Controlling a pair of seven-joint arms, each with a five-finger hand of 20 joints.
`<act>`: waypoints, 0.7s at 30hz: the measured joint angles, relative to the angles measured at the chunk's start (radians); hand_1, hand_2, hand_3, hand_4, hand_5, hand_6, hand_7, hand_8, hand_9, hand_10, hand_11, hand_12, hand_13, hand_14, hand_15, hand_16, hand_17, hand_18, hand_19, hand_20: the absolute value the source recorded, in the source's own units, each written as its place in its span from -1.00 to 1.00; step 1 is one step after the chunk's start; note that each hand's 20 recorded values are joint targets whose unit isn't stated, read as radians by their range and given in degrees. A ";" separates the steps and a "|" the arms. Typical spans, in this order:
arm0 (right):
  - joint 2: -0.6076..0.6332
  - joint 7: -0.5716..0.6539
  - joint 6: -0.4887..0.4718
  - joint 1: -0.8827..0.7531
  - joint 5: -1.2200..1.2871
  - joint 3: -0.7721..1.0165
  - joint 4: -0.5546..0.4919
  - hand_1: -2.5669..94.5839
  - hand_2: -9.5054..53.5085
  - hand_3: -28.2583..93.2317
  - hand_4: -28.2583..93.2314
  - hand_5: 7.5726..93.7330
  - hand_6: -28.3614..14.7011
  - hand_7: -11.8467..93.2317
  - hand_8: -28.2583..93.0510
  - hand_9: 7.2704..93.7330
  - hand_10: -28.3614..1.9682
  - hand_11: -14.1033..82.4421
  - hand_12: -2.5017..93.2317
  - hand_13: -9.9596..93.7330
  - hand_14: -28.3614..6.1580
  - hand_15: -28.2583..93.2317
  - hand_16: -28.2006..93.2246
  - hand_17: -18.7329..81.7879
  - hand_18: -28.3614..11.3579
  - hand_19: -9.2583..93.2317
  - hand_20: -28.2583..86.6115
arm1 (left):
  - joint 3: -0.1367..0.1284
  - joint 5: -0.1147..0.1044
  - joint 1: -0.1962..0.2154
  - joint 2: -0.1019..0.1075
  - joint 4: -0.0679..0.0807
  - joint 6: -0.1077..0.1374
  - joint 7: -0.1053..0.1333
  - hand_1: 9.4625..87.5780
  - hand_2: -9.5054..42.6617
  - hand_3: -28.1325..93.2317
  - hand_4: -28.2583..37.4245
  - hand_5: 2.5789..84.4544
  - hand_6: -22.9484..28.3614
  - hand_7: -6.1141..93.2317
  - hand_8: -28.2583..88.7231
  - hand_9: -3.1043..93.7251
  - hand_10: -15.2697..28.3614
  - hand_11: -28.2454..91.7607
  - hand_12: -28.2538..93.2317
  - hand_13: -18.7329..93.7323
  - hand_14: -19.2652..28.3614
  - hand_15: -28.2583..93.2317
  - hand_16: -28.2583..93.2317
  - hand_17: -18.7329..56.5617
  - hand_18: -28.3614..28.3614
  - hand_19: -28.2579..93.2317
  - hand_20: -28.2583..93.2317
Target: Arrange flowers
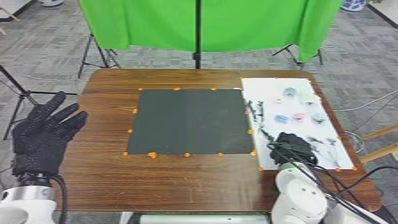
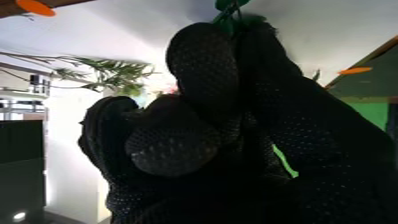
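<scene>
Right hand (image 1: 294,148) seemingly pinches a stem (image 2: 234,10) inside the white sheet's (image 1: 266,90) left edge.

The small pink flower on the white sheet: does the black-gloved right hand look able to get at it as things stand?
Probably yes: the pink flower lies just beyond the right hand, nothing tall between, but its fingers pinch a green stem.

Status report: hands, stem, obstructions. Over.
Left hand open, by table's left edge. Right hand pinching green stem over white sheet. Loose flowers nearby, might snag.
</scene>
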 measured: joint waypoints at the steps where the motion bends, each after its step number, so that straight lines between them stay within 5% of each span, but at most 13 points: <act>1: 0.002 0.000 0.005 -0.003 -0.003 0.004 -0.005 0.16 -0.87 0.71 -0.97 0.56 0.06 0.02 -0.25 0.77 0.01 0.31 -0.42 0.79 0.25 0.71 -0.18 0.54 -0.49 1.00 0.16 | 0.000 0.000 0.000 0.000 0.000 0.000 0.000 -0.72 -0.29 0.73 -1.00 -0.21 0.24 -0.62 -0.67 -0.32 0.59 -0.09 -0.36 -0.24 0.95 0.30 -0.70 -0.68 0.83 0.49 -0.40; 14: 0.037 0.007 0.067 0.031 -0.070 0.006 -0.059 0.16 -0.91 0.72 -0.93 0.61 0.05 -0.02 -0.22 0.81 0.00 0.30 -0.42 0.82 0.27 0.70 -0.17 0.56 -0.50 1.00 0.20 | -0.001 -0.004 0.005 0.009 -0.002 0.000 0.035 -0.72 -0.29 0.73 -1.00 -0.21 0.24 -0.62 -0.67 -0.32 0.59 -0.09 -0.36 -0.24 0.94 0.30 -0.70 -0.68 0.83 0.49 -0.40; 21: 0.047 0.007 0.088 0.065 -0.089 0.003 -0.106 0.16 -0.92 0.73 -0.92 0.62 0.05 -0.04 -0.21 0.81 0.00 0.30 -0.42 0.83 0.27 0.70 -0.17 0.57 -0.51 1.00 0.21 | -0.016 -0.001 0.007 0.014 -0.011 0.000 0.034 -0.72 -0.29 0.73 -1.00 -0.21 0.24 -0.62 -0.67 -0.32 0.60 -0.09 -0.36 -0.24 0.94 0.30 -0.70 -0.68 0.83 0.50 -0.40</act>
